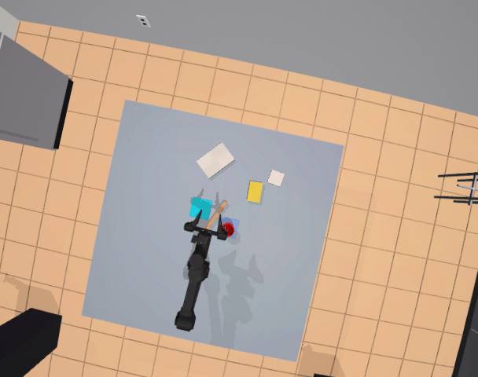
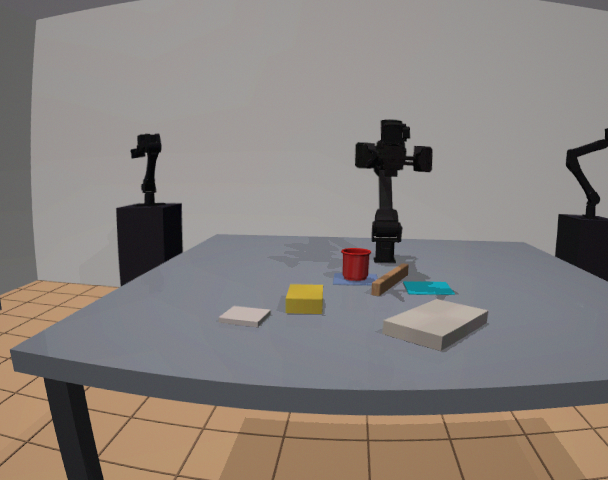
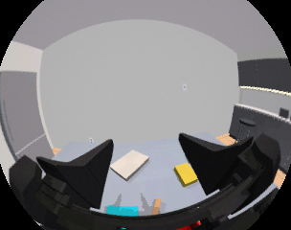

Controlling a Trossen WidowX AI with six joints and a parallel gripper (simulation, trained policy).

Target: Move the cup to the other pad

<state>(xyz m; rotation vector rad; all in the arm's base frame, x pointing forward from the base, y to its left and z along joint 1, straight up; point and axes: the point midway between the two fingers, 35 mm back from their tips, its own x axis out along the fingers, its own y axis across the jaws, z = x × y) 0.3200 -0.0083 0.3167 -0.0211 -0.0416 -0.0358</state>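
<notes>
Even, moderate lighting, soft grey shadows across tabletop (image 1: pixel 158 162) (image 2: pixel 190 346) (image 3: pixel 83 153), wrist view fisheye-curved, black-cornered, coarse-grained

arm (image 1: pixel 192 290) (image 2: pixel 385 193): finished in black, jointed | end effector (image 1: pixel 210 219) (image 2: pixel 393 157) (image 3: pixel 146 140): black, tapered fingers | behind end effector: rounded black housings seen

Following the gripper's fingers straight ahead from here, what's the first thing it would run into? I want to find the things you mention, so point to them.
Nothing close: the open gripper (image 1: pixel 210 213) (image 2: pixel 393 157) (image 3: pixel 146 140) points roughly level, high over the table (image 1: pixel 149 263) (image 2: pixel 164 330) (image 3: pixel 160 149), toward the far wall (image 3: pixel 136 81). Depth is hard to judge.
</notes>
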